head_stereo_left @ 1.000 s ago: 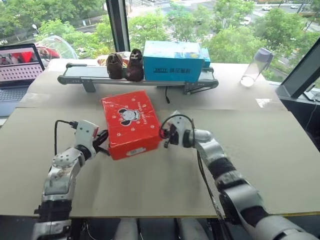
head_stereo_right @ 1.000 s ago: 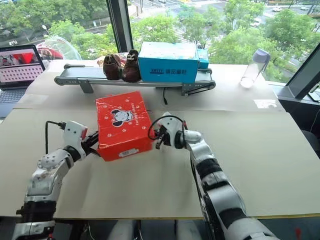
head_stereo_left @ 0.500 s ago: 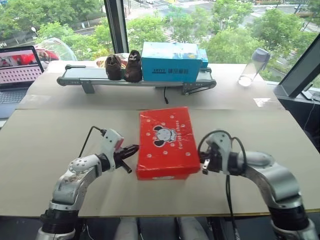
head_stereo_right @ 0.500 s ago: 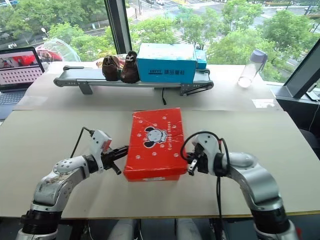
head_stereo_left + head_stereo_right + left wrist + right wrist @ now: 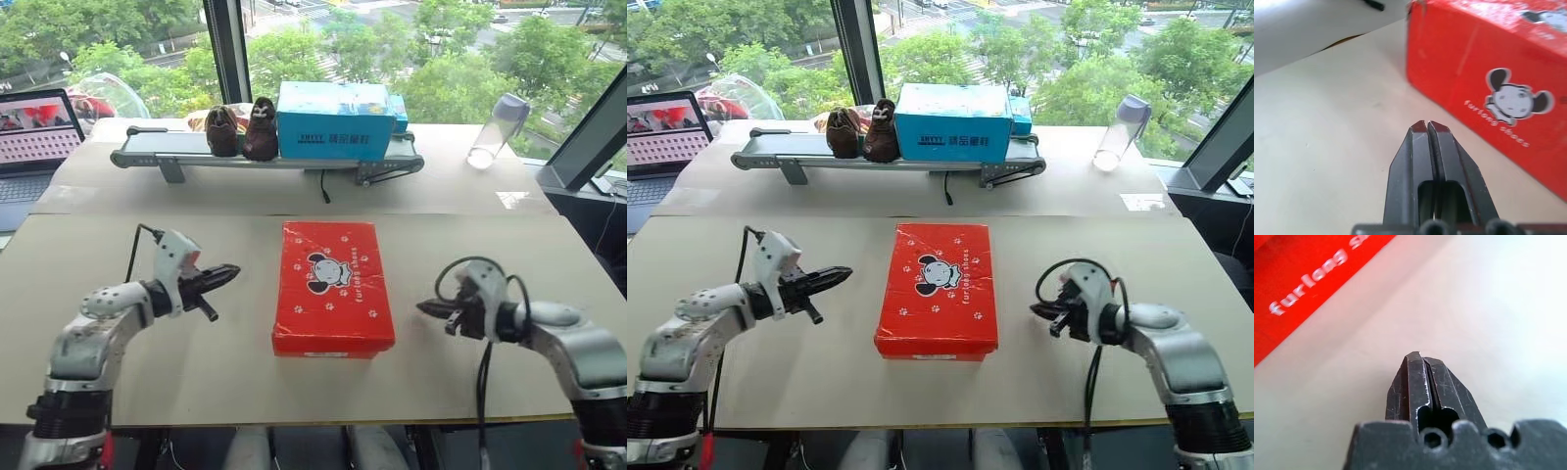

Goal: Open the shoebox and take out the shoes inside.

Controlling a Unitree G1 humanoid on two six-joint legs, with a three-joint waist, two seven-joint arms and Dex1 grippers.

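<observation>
Left gripper (image 5: 227, 272) and right gripper (image 5: 427, 307): both pinched tight, empty, apart from the flat red cardboard shoebox (image 5: 331, 287) lying lid-up and shut mid-table between them. Risk: closed fingertips may shove the light box sideways rather than catch the lid edge.

Glossy red cardboard shoebox (image 5: 332, 287) on matt tabletop (image 5: 509, 255).

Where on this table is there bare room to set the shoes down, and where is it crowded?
Free: the table between the left hand and the red shoebox, and between the shoebox and the right hand; also the strip behind it. Crowded: the conveyor at the back, holding brown shoes and a blue box.
</observation>
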